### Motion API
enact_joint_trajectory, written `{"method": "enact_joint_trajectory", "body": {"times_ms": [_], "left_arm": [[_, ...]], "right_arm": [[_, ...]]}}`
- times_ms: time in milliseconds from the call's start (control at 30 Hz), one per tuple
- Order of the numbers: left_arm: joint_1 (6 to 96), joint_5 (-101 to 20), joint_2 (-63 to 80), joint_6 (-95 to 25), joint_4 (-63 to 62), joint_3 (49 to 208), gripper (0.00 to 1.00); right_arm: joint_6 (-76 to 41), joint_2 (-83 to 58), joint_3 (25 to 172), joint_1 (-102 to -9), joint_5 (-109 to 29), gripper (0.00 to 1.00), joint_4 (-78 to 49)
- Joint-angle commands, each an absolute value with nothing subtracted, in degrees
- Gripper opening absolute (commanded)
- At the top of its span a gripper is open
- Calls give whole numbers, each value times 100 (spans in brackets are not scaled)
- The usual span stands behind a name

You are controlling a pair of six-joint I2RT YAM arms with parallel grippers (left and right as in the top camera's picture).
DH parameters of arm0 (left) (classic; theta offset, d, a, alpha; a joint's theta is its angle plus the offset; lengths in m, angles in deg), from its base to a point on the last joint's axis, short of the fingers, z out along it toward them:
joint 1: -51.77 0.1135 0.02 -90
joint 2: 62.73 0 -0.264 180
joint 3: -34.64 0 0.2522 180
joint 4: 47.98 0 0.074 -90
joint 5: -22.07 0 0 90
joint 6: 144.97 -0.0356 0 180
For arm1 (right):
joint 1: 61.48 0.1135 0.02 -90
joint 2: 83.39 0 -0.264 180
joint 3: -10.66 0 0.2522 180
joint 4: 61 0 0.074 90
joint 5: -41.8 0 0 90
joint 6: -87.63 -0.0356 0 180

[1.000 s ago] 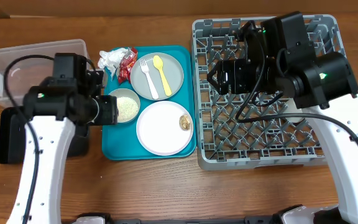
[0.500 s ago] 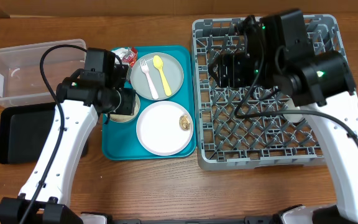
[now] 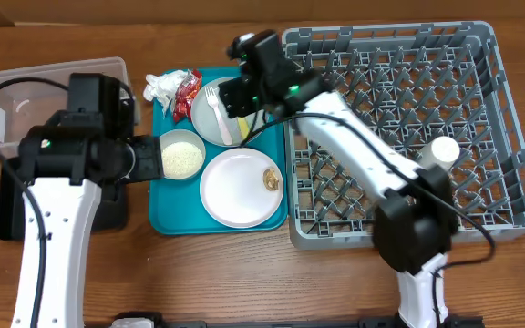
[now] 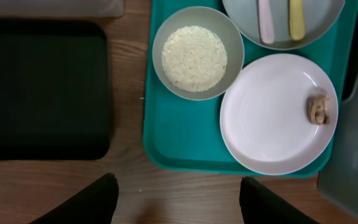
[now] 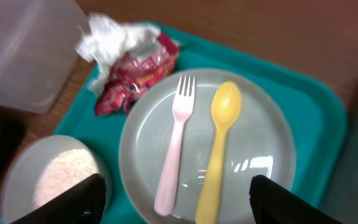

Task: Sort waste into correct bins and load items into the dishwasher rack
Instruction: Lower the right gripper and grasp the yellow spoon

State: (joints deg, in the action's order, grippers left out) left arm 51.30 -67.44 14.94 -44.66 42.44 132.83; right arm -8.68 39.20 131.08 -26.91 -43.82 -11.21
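My right gripper [image 3: 231, 96] hangs open over the pale grey-blue plate [image 5: 253, 143]. On that plate lie the white fork [image 5: 176, 146] and yellow spoon [image 5: 219, 149], side by side between its fingers. The crumpled napkin [image 5: 110, 37] and red wrapper [image 5: 135, 81] lie at the teal tray's far left corner. My left gripper [image 4: 178, 205] is open and empty, left of the grey bowl [image 4: 197, 53] of rice. The white plate [image 4: 278, 118] carries a brown morsel [image 4: 318, 109]. A white cup [image 3: 444, 150] stands in the dishwasher rack [image 3: 481, 91].
The clear tub [image 3: 25, 96] sits at the back left with the black tray [image 4: 42, 87] in front of it, partly under my left arm. The teal tray [image 4: 166, 143] lies between these bins and the rack. My right arm stretches diagonally across the rack.
My right arm swung from above the rack leftward to over the grey-blue plate. My left arm drew back to the left, uncovering the bowl, napkin and wrapper.
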Motion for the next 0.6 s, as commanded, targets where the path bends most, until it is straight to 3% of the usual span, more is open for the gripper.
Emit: {"method": "enact_joint_trajectory", "body": {"times_ms": [0, 100, 133, 567], "left_arm": [[5331, -6862, 792, -4313, 4314, 13409, 65], [5331, -7050, 276, -4289, 4415, 13409, 79], [5331, -7113, 125, -4289, 4502, 13409, 100], [5329, -7325, -185, -4296, 4959, 13407, 100]], "right_arm": [[-789, 4549, 13127, -2591, -4561, 76, -1319], [-789, 4973, 13127, -2554, -4716, 70, -1424], [-789, 5052, 13127, -2554, -4821, 70, -1453], [-658, 5393, 13127, -2589, -5291, 58, -1969]]}}
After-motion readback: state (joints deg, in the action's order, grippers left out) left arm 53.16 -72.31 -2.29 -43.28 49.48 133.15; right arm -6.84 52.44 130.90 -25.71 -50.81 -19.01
